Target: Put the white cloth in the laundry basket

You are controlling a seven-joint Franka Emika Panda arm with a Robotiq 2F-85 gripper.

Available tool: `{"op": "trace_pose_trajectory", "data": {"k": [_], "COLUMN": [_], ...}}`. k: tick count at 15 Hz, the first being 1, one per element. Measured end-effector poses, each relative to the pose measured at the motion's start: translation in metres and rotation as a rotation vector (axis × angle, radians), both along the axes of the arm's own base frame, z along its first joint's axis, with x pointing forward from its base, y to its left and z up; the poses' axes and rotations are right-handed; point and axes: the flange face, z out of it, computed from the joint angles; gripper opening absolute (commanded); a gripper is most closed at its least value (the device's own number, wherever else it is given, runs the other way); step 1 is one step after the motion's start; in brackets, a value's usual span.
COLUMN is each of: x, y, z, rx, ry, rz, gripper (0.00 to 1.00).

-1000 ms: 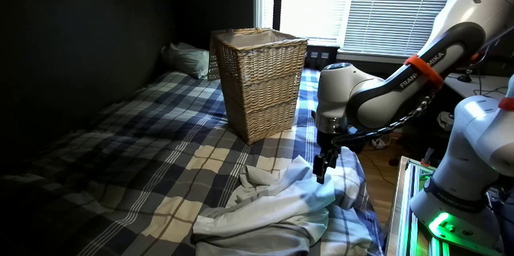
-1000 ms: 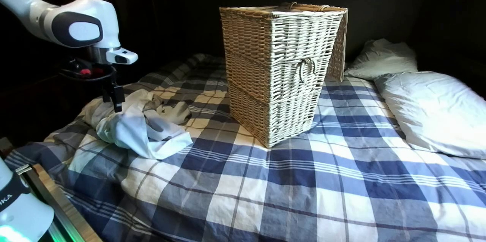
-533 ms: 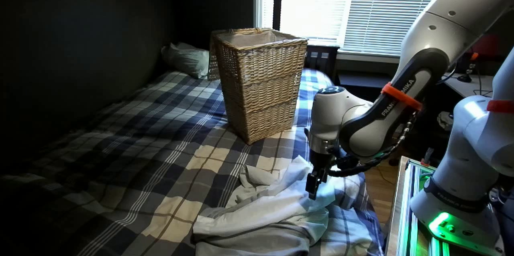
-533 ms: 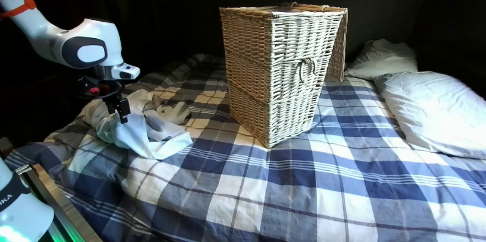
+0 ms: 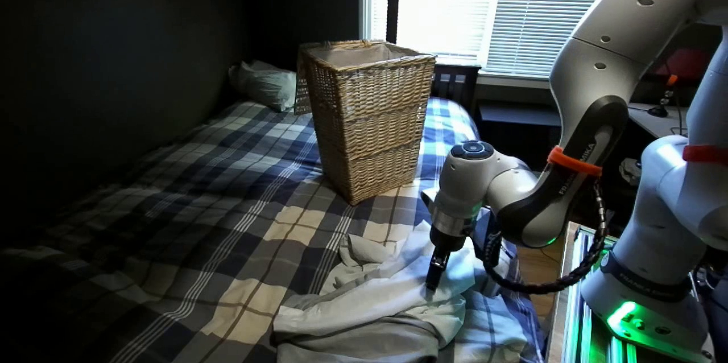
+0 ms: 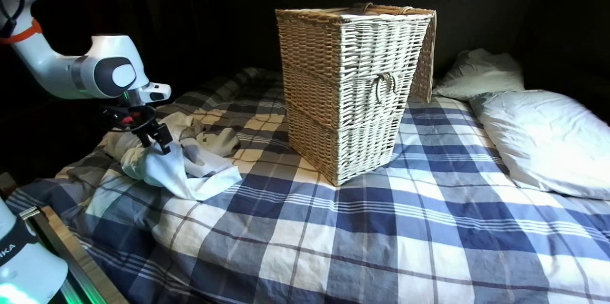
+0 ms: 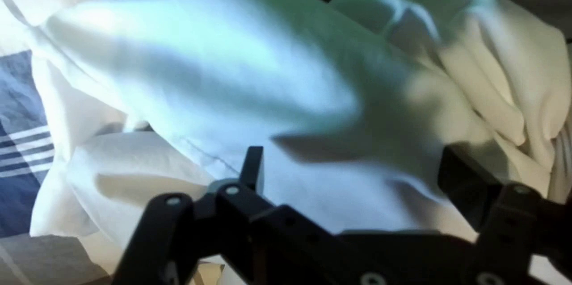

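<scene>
White cloth (image 5: 364,300): one, soft, rumpled, lying on plaid bedspread (image 6: 429,228). Wrist view best shows hand (image 7: 351,164) over it, two fingers (image 7: 252,166) spread; contact cannot be told. Laundry basket (image 5: 381,124): one, woven wicker, upright, narrowing downward, at hand's 11 o'clock in an exterior view that also gives its pale lining (image 5: 352,56). Ring handle (image 6: 384,77) and two pillows (image 6: 557,142) show in an exterior view.

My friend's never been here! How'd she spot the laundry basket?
Find the plaid bedspread. In an exterior view, the wicker laundry basket stands on it between the crumpled white cloth and the pillows. Unlike those soft things, it's tall, tan and woven, its lid hanging down.
</scene>
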Motion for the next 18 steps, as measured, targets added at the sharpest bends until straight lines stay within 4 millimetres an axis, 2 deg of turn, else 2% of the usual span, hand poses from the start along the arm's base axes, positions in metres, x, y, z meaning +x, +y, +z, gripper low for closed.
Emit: {"op": "trace_pose_trajectory", "data": {"k": [5, 9, 10, 14, 16, 18], "x": [0.009, 0.001, -0.001, -0.006, -0.004, 0.001], "y": [0.002, 0.011, 0.013, 0.017, 0.019, 0.021], "z": [0.002, -0.017, -0.022, -0.034, -0.029, -0.015], "rx": [-0.034, -0.031, -0.032, -0.026, -0.02, -0.021], "ry": [-0.063, -0.019, -0.006, 0.032, 0.043, 0.048], "rz": [0.05, 0.077, 0.084, 0.081, 0.065, 0.043], "gripper": [0.33, 0.05, 0.0, 0.0, 0.0, 0.0]}}
